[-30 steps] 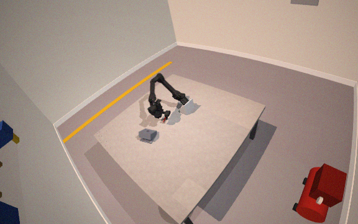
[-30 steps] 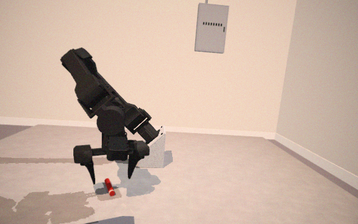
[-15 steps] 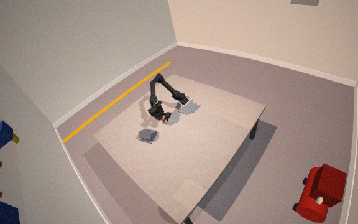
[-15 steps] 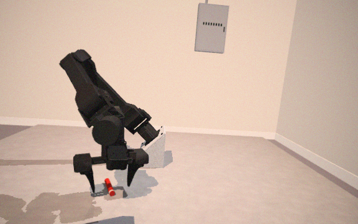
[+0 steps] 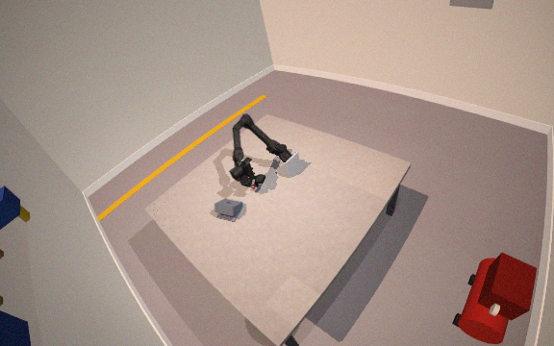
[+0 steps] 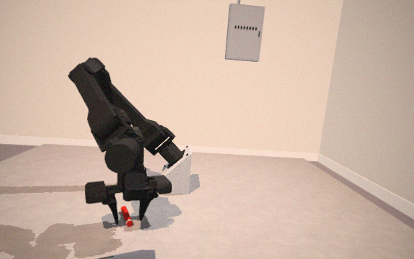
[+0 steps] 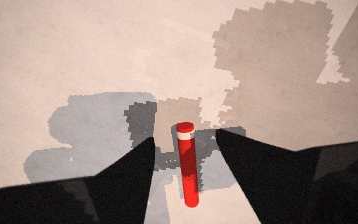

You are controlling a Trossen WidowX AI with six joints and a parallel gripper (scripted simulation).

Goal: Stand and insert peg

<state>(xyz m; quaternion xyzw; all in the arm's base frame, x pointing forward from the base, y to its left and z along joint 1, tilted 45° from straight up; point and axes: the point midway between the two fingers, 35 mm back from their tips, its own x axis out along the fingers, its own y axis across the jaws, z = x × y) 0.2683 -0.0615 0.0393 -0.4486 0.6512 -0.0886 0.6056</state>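
The red peg (image 5: 253, 186) (image 6: 126, 215) (image 7: 189, 170) lies on the table. Its white band is near the end at the top of the wrist view, the end nearer the camera in the exterior view. My gripper (image 6: 129, 221) (image 7: 185, 138) points down and is open around the peg, one finger on each side, with a gap to the peg on both sides. The grey block with the sloped panel (image 5: 229, 208) (image 6: 135, 255) stands beyond the peg from the arm's base. A small dark mark shows on its top face in the top view; the hole is too small to make out clearly.
The arm's base is on a white wedge-shaped mount (image 5: 296, 164) (image 6: 182, 180) on the table (image 5: 306, 226). Shadows of the arm fall around the peg. A red machine (image 5: 493, 298) stands on the floor, away from the table.
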